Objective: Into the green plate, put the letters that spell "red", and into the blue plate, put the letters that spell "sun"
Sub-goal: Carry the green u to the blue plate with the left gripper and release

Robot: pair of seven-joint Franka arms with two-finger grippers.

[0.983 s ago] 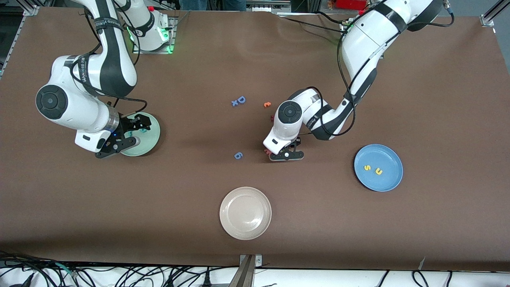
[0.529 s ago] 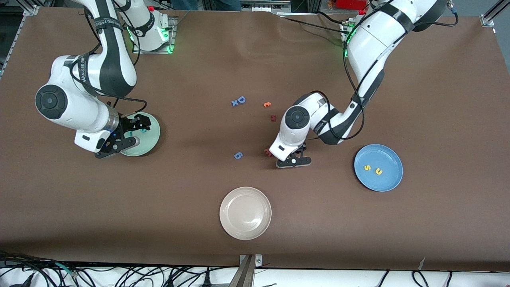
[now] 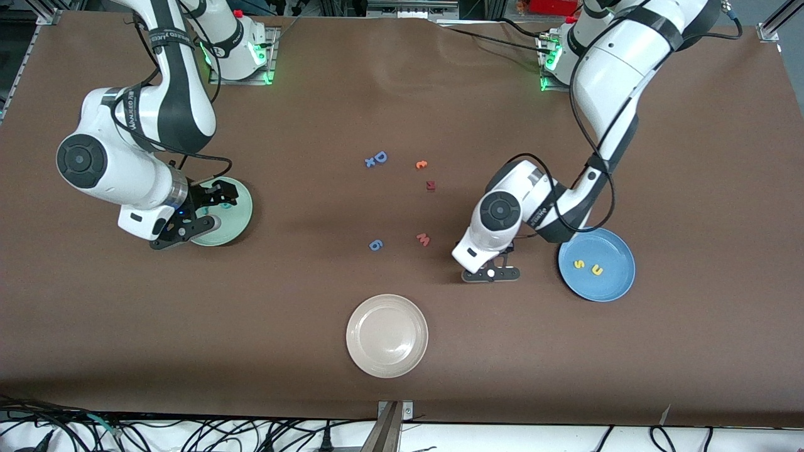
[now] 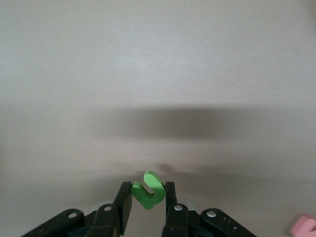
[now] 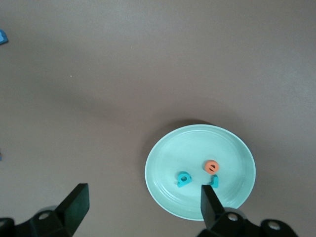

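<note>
Green foam "n" (image 4: 147,189) pinched between the left gripper (image 3: 492,274) fingers, upright; only the left wrist view shows it. Round blue plate (image 3: 619,251), yellow "s" (image 3: 579,264) and "u" (image 3: 597,270) inside, lies sideways from those fingers toward the left arm's end. Right gripper (image 3: 188,221) waits, fingers wide, over mint-green plate (image 5: 163,157) holding the three "red" letters (image 5: 199,176).

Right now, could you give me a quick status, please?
Left gripper shut on green n, nearing blue plate. Right gripper open over green plate. Path clear.
</note>
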